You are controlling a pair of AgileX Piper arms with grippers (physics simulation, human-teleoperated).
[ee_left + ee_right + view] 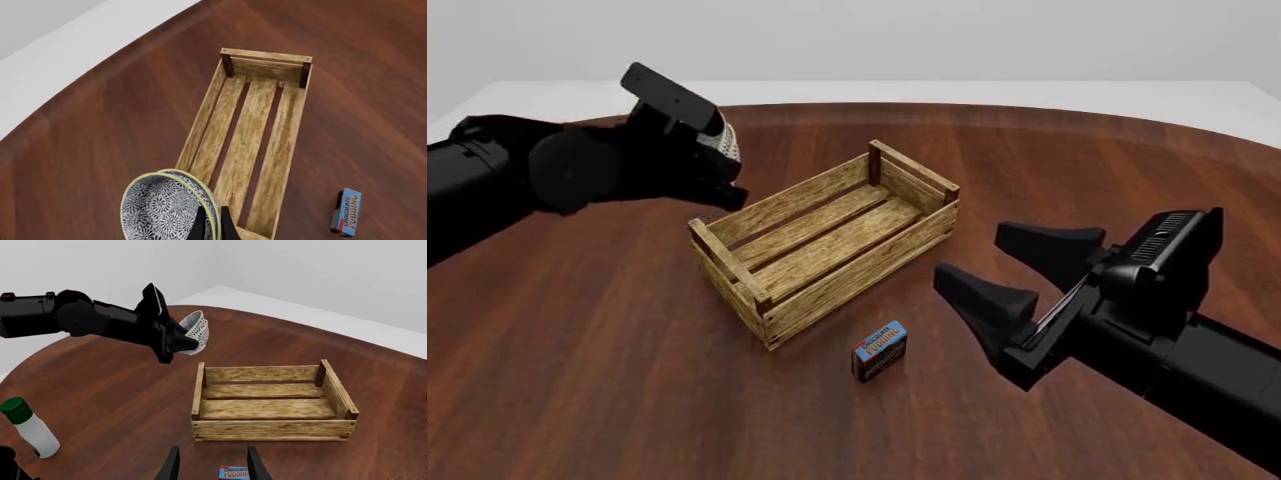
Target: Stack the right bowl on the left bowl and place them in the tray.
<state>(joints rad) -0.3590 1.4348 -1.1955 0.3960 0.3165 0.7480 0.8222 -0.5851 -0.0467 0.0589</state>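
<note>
- The left gripper (pixel 212 227) is raised above the surface (pixel 587 350), just off the tray's (pixel 777 207) near-left end, with its fingers (pixel 199 225) clamped on the rims of two nested bowls.
- The right bowl (pixel 159 210) sits inside the left bowl (pixel 204 188); the pair is tipped on edge, held in the air, outside the tray and not touching it.
- In the front view only a patch of patterned bowl wall shows past the left arm.
- The tray lies on the surface at an angle, its slatted floor bare.
- The right gripper (pixel 1014 272) hovers to the tray's right, fingers spread apart, holding nothing.
- A small blue-and-red box (pixel 880 349) lies on the surface just in front of the tray.
- A white bottle with a green cap (pixel 28 426) stands well to the left of the tray, seen in the right wrist view.
</note>
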